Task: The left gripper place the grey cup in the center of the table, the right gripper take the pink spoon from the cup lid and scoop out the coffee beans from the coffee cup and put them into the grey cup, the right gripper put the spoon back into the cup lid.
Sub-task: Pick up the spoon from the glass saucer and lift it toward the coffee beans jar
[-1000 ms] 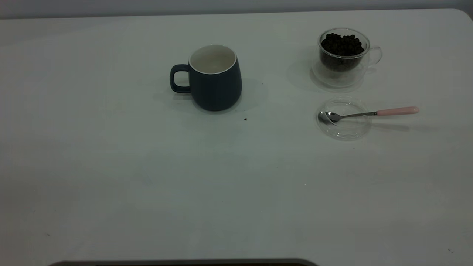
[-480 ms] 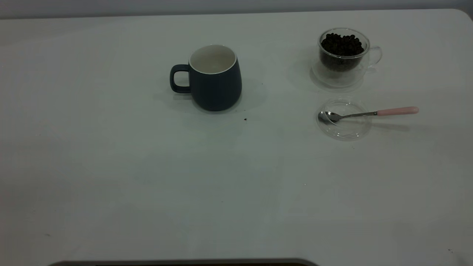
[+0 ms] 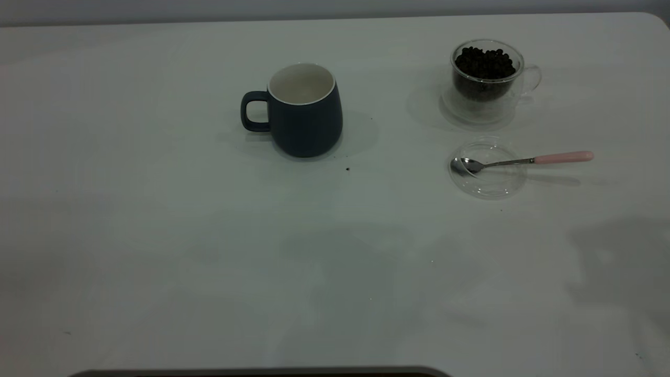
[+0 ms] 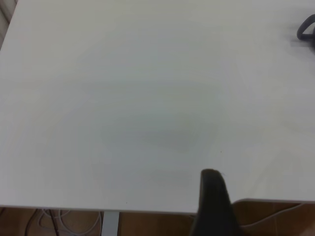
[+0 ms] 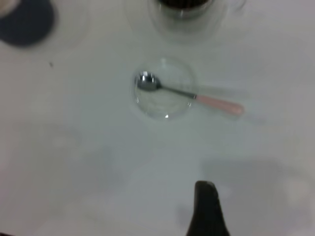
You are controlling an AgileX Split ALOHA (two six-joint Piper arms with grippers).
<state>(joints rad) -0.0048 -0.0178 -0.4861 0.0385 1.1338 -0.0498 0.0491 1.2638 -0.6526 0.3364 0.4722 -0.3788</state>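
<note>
Desk [image 3: 157, 251] first, the biggest thing on show: a wide white top, bare but for a few dark specks and four things gathered toward its far side. Next in size, the grey cup [image 3: 305, 112], upright near the middle, handle toward the left arm's side, white inside with no beans showing; glazed ceramic, so I'd call it heavy, slick and chippable, best taken at the handle or across the rim. Then the coffee cup [image 3: 486, 78], far over on the right arm's side, clear double-walled glass heaped with coffee beans [image 3: 484, 62]; fragile, and likely to slide if a spoon levers against it. Just in front of it sits the cup lid [image 3: 488, 168], a shallow clear dish, light enough to skate away at a nudge. Across it lies the pink spoon [image 3: 562, 156], bowl inside the lid, pink handle jutting out past the rim, away from the grey cup. It's stiff, thin and light; the overhanging handle looks the place to pinch. Neither arm appears in the outside view. The right hand [image 5: 206, 209] hovers above the desk short of the spoon, the left hand [image 4: 212, 201] over bare desk; one dark finger of each shows, so their opening I cannot tell, and neither is seen holding anything.
</note>
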